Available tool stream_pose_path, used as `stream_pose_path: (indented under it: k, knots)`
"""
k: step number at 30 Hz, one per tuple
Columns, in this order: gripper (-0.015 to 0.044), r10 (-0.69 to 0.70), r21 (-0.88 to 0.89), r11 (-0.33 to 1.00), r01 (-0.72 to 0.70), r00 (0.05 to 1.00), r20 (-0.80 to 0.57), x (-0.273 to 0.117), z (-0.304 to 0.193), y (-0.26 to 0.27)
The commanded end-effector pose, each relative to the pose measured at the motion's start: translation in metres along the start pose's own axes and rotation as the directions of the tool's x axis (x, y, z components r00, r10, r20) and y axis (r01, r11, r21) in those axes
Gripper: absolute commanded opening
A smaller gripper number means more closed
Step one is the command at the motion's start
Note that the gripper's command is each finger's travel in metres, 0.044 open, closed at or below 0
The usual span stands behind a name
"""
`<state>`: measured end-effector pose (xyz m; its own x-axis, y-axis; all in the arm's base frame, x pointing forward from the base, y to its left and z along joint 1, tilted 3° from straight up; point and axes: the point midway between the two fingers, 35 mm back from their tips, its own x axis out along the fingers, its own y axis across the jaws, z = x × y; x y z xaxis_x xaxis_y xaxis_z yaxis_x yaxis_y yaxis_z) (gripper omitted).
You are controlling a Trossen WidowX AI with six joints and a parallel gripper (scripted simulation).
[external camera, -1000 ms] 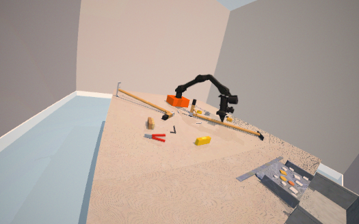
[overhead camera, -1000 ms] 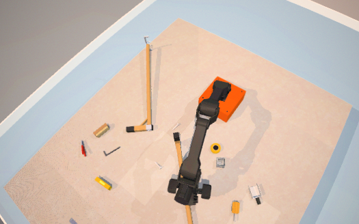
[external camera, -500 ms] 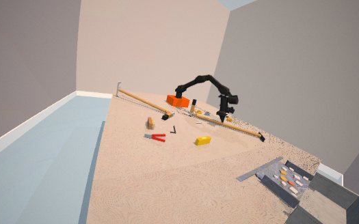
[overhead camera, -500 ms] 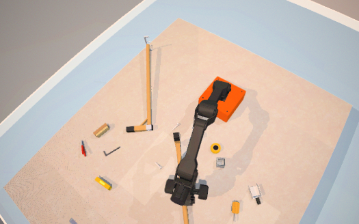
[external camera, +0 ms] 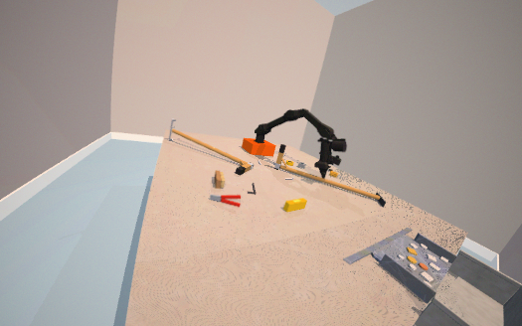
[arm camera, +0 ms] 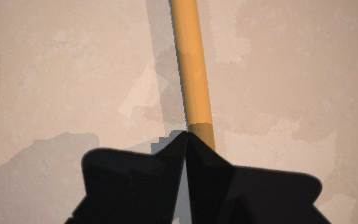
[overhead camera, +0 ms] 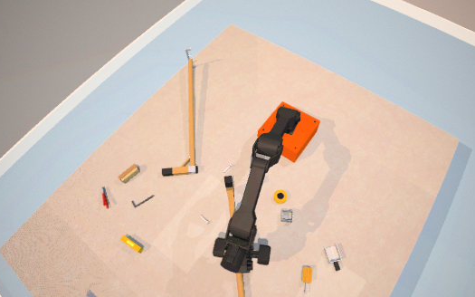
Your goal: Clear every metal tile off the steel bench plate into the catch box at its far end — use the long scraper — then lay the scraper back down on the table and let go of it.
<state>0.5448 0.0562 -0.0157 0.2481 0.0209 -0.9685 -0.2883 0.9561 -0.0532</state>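
The pale, wood-toned worktop (overhead camera: 372, 181) (external camera: 195, 278) (arm camera: 80, 75) carries everything but the box past its edge. A black jointed arm (overhead camera: 255, 186) (external camera: 296, 114) rises from an orange rectangular base (overhead camera: 306, 136) (external camera: 266, 149), set in from the worktop's far edge in the exterior view, and reaches over a long, round, orange-brown pole (overhead camera: 231, 199) (external camera: 354, 190) (arm camera: 190, 60). This pole, apparently the scraper, has a black blade-like end toward the right edge in that view and an upright, black-capped grip at its other end. The black gripper (external camera: 323, 176) (arm camera: 186, 136) points down at the shaft, its fingertips together with nothing clamped between them; whether they touch the pole cannot be told.

A second wooden pole (overhead camera: 191, 113) (external camera: 207, 146), with a metal hook, stretches toward the far left corner in the exterior view. At the near right corner, a grey open-topped catch box (external camera: 483, 278) sits past the edge, beside a grey steel bench plate (external camera: 396, 253) with raised sides. Small white, yellow and orange tiles (external camera: 424, 266) lie scattered on the plate. A flat grey strip (external camera: 379, 245) lies at its inner end.

Toward the left edge are a wooden block (overhead camera: 128, 173) (external camera: 219, 179), a yellow block (overhead camera: 132, 244) (external camera: 295, 205) and red-handled pliers (overhead camera: 105, 199) (external camera: 229, 198).
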Motion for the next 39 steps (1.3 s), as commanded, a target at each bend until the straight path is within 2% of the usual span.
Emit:
stream_pose_path:
  k: [1, 16, 17, 39]
  knots:
    - [0.0, 0.002, 0.001, 1.0, -0.001, 1.0, -0.027, 0.012, -0.007, -0.002]
    - [0.0, 0.002, 0.001, 1.0, -0.001, 1.0, -0.027, 0.012, -0.007, -0.002]
    - [0.0, 0.0, 0.0, 1.0, 0.0, 1.0, 0.0, 0.0, 0.0, 0.0]
    - [0.0, -0.008, 0.0, 1.0, 0.008, 0.999, 0.045, -0.078, 0.021, -0.001]
